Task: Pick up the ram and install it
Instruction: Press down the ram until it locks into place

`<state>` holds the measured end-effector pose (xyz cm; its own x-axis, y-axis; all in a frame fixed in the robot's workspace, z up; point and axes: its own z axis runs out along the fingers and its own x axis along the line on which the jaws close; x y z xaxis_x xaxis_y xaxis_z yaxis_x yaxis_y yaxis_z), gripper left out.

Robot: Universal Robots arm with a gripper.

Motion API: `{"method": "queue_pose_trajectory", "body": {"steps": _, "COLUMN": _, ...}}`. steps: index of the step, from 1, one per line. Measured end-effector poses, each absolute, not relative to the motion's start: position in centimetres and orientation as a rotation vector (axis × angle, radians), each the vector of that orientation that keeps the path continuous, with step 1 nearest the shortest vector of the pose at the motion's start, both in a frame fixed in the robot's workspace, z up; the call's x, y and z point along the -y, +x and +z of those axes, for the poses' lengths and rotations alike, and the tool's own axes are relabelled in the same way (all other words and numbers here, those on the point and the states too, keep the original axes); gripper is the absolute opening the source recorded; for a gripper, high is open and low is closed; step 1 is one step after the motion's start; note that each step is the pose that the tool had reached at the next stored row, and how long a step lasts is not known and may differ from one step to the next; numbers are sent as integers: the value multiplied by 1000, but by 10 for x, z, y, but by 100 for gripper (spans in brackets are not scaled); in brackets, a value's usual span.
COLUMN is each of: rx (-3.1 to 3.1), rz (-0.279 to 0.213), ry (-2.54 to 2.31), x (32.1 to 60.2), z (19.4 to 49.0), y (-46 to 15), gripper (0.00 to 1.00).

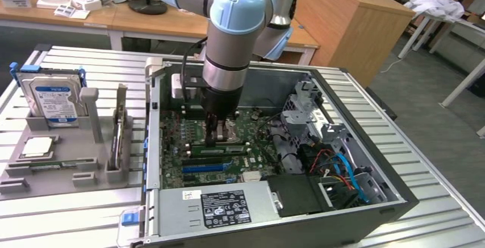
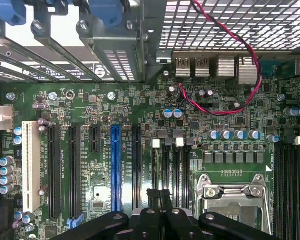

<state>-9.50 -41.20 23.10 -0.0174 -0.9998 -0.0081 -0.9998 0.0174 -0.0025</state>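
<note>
The gripper hangs inside the computer case just above the motherboard, its fingers closed on the ram stick between them. Another ram stick appears to lie flat in the grey holder at the exterior view's left, well apart from the gripper. A sound pick calls for a grip at mid-length across the stick's thin faces, held level

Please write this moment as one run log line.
arm: inside computer case | gripper: closed on the ram stick | over motherboard, near processor socket
</note>
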Motion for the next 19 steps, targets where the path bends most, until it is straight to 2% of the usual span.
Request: {"method": "queue_pose_trajectory", "body": {"steps": 19, "rx": -2235, "rz": 6, "ry": -2197, "x": 412, "z": 226, "y": -95, "gripper": 11}}
